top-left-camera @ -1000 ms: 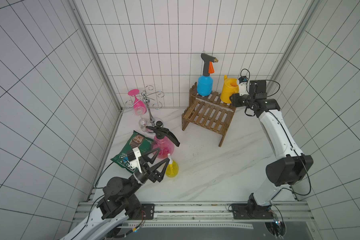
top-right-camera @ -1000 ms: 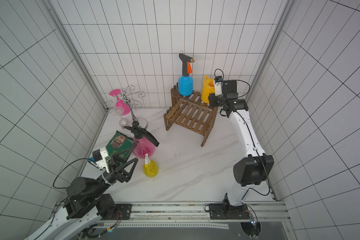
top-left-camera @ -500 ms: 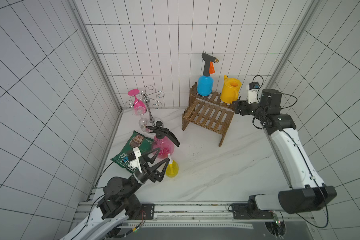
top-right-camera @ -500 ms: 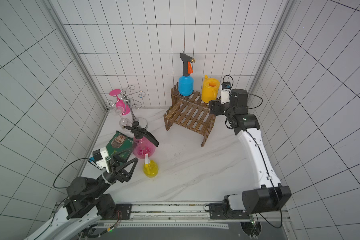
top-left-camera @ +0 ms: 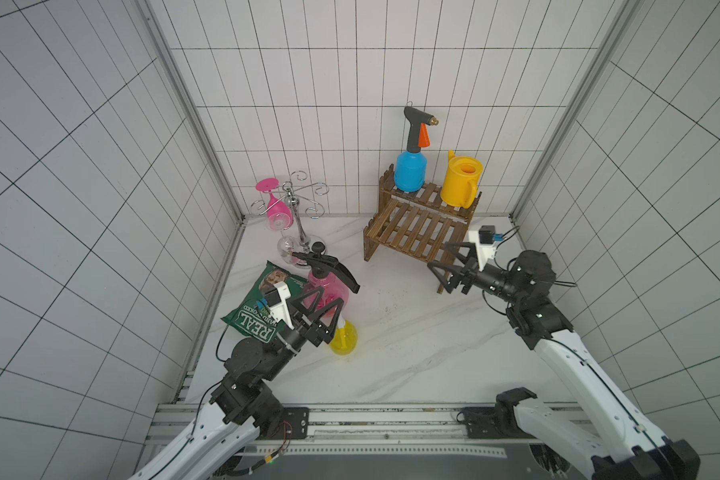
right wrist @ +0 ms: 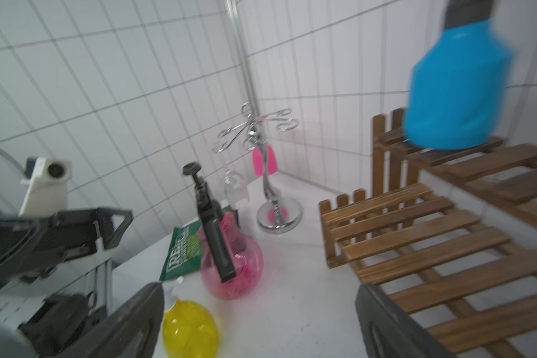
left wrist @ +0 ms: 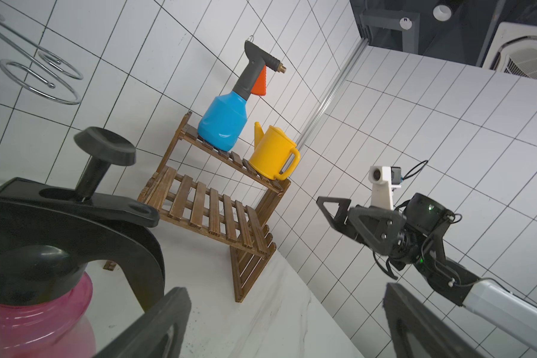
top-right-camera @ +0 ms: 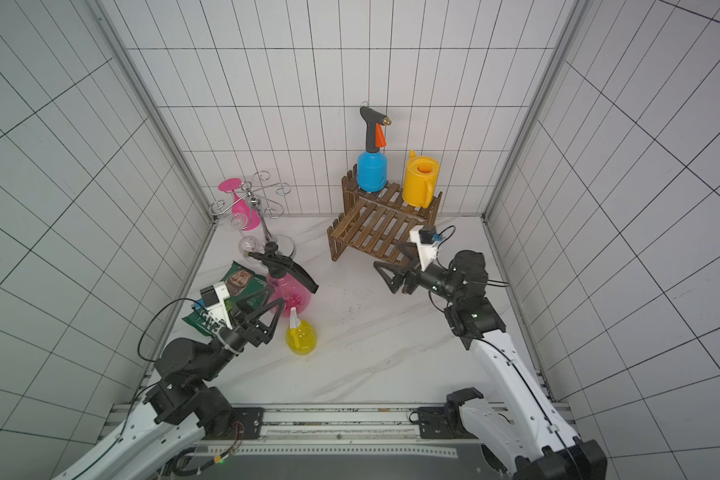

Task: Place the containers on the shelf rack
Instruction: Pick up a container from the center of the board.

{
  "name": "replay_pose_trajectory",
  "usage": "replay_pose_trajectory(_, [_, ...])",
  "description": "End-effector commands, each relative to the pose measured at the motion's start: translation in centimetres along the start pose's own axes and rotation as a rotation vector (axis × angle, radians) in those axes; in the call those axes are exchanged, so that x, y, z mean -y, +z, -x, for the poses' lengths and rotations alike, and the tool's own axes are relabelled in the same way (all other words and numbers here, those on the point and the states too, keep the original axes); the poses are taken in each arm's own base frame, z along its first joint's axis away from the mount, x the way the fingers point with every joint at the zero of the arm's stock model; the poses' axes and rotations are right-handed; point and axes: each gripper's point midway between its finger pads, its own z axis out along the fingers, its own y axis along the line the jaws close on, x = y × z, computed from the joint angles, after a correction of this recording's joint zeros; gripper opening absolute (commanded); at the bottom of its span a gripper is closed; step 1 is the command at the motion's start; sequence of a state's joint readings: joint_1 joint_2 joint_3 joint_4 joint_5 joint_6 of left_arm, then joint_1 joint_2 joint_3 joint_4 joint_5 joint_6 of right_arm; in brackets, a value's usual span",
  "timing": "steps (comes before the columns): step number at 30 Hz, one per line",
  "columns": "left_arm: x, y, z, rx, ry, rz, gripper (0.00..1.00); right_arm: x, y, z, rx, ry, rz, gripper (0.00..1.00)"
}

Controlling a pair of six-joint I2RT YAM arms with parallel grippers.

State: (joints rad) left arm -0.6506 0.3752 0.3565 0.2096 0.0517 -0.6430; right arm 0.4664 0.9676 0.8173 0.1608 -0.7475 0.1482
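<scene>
The dark wooden shelf rack (top-left-camera: 416, 226) stands at the back right. On its upper tier stand the blue bottle (top-left-camera: 409, 170) with its grey-orange trigger and the yellow watering can (top-left-camera: 460, 183). The pink pump sprayer (top-left-camera: 329, 286) and the small yellow spray bottle (top-left-camera: 344, 341) stand on the table at the left. My left gripper (top-left-camera: 329, 297) hangs open just in front of the pink sprayer and holds nothing. My right gripper (top-left-camera: 436, 254) is open and empty, higher than the rack's lower tier at its right front corner. In the right wrist view both floor containers lie ahead of the open right gripper (right wrist: 259, 286).
A green crisp bag (top-left-camera: 262, 309) lies left of the pink sprayer. Behind it stands a chrome glass holder (top-left-camera: 298, 216) with a pink glass (top-left-camera: 275, 208) hanging from it and a clear glass (top-left-camera: 287, 248) at its foot. Tiled walls close three sides.
My right gripper opened off the yellow watering can, which stays on the upper tier, and drew back to the rack's front right corner. The left arm has moved slightly.
</scene>
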Motion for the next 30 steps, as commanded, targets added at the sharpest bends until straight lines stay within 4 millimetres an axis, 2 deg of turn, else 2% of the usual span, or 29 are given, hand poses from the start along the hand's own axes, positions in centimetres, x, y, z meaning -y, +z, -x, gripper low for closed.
replay_pose_trajectory(1, [0.1,0.6,1.2,0.027,-0.114,-0.042,0.99,-5.5,2.4,-2.8,-0.111,-0.211,0.208,0.99])
replay_pose_trajectory(3, [-0.9,0.9,1.4,0.019,-0.127,0.004,0.99,-5.6,4.3,-5.4,-0.2,-0.233,0.21,0.99])
replay_pose_trajectory(6, [-1.5,0.4,2.0,0.003,-0.073,0.09,0.98,-5.0,6.8,-8.3,-0.282,-0.255,0.203,0.99])
replay_pose_trajectory(9, [-2.3,-0.8,2.5,0.021,-0.018,0.159,0.98,-3.9,9.6,-9.4,-0.33,-0.226,0.191,0.99])
replay_pose_trajectory(14, [-3.2,-2.0,2.7,0.073,0.012,0.194,0.99,-2.3,12.7,-9.5,-0.333,-0.189,0.161,0.99])
replay_pose_trajectory(17, [-3.0,-2.1,2.6,0.082,0.013,0.173,0.99,-1.7,13.9,-9.1,-0.308,-0.182,0.149,0.99])
replay_pose_trajectory(22, [-2.4,-2.3,2.8,0.082,0.021,0.142,0.99,-1.3,14.8,-8.4,-0.279,-0.187,0.134,0.99])
replay_pose_trajectory(30, [-2.6,-2.5,2.3,0.079,0.027,0.139,0.98,-1.4,16.0,-6.5,-0.158,-0.17,0.149,0.99])
